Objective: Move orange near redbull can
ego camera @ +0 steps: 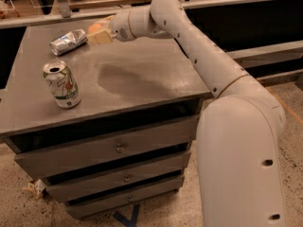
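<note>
Beside the crumpled redbull can [68,41], the gripper [98,32] clasps the orange [94,28] (smooth, round).

claw [94,33] clasping orange [94,27], beside redbull can [68,42] (toppled)

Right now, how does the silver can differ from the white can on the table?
The redbull can lies on its side at the back; the white can stands upright nearer the front. The redbull can is slim, silver and wrinkled; the white can is wider, with green and red markings. Both rest on the grey table. The end effector, holding the orange, is right beside the redbull can.
</note>
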You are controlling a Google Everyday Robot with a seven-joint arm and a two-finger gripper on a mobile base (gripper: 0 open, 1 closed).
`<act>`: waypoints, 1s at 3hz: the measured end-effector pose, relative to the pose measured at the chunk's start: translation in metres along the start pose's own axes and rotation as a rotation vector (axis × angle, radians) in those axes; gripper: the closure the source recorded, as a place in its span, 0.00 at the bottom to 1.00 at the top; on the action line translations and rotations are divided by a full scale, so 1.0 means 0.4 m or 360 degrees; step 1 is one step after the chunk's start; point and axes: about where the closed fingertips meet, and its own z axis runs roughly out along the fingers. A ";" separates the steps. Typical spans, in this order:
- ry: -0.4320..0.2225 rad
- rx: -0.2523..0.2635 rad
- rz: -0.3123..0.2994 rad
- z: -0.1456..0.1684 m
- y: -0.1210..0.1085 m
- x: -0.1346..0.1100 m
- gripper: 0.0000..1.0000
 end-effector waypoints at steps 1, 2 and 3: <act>0.0114 0.0067 -0.0069 0.052 0.009 0.013 1.00; 0.0181 0.0100 -0.0105 0.082 0.015 0.022 1.00; 0.0222 0.0131 -0.0077 0.116 0.014 0.033 1.00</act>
